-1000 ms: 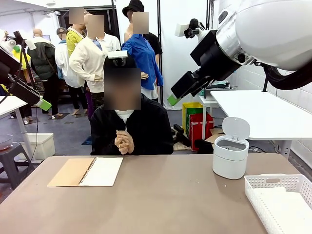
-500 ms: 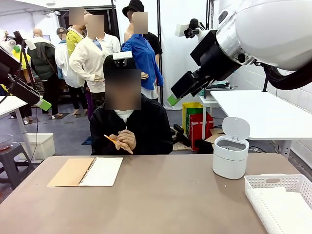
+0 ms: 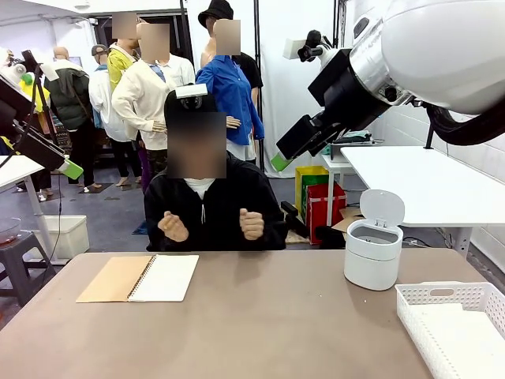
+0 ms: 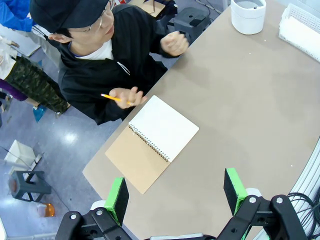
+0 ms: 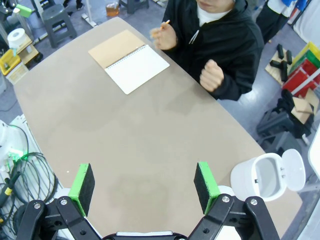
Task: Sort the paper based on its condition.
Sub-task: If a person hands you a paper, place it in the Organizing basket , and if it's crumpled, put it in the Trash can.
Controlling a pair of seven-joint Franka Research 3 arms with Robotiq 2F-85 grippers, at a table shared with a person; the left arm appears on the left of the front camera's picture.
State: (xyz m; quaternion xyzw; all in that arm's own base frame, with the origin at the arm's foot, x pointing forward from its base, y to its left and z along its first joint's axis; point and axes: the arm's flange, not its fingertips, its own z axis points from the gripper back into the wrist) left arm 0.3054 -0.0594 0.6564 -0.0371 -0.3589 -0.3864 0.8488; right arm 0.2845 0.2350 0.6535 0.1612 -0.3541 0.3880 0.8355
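Left gripper (image 4: 176, 192) and right gripper (image 5: 144, 181), the 2 spread wide and empty, hang above the table (image 5: 150, 125) with its notebook (image 5: 131, 61).

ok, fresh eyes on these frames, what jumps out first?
The person at the far side holds both hands raised off the table, a pencil in one. Before them lies an open spiral notebook, blank page up; a white bin with its lid up and a white basket sit at the right. The left end effector and right end effector hang open high over the table.
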